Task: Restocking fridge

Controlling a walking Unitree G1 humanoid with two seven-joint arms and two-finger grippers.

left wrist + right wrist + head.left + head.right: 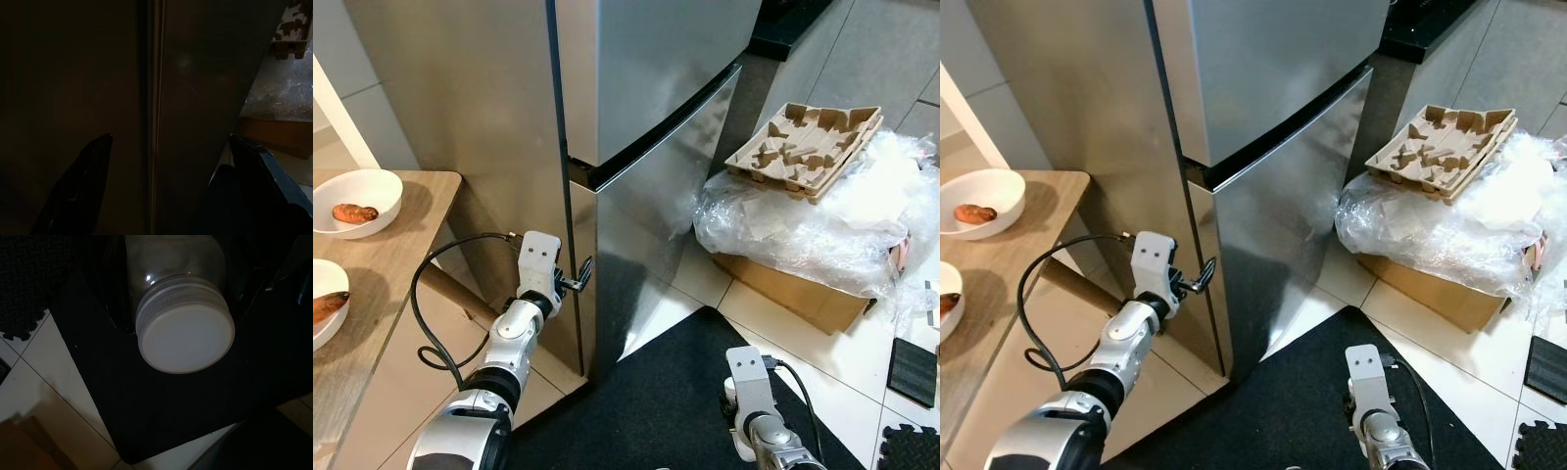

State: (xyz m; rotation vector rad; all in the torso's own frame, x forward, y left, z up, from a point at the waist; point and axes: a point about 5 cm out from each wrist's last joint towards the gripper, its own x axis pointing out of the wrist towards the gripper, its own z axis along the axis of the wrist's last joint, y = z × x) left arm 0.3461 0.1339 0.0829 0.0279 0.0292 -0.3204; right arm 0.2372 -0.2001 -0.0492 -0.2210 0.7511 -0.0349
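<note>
The stainless steel fridge (656,186) stands with both doors closed. My left gripper (581,277) is open at the left edge of the lower door, just under the seam between the doors. In the left wrist view that door edge (155,122) runs between the two spread fingers (83,186). My right arm (751,387) hangs low over the black mat. In the right wrist view my right gripper (181,279) is shut on a clear glass jar (171,259) with a white screw lid (186,338).
A wooden table (382,294) at the left carries two white bowls (357,201) with sweet potatoes. At the right, a cardboard box (793,284) holds crumpled plastic and pulp trays (808,142). A black mat (656,392) lies before the fridge.
</note>
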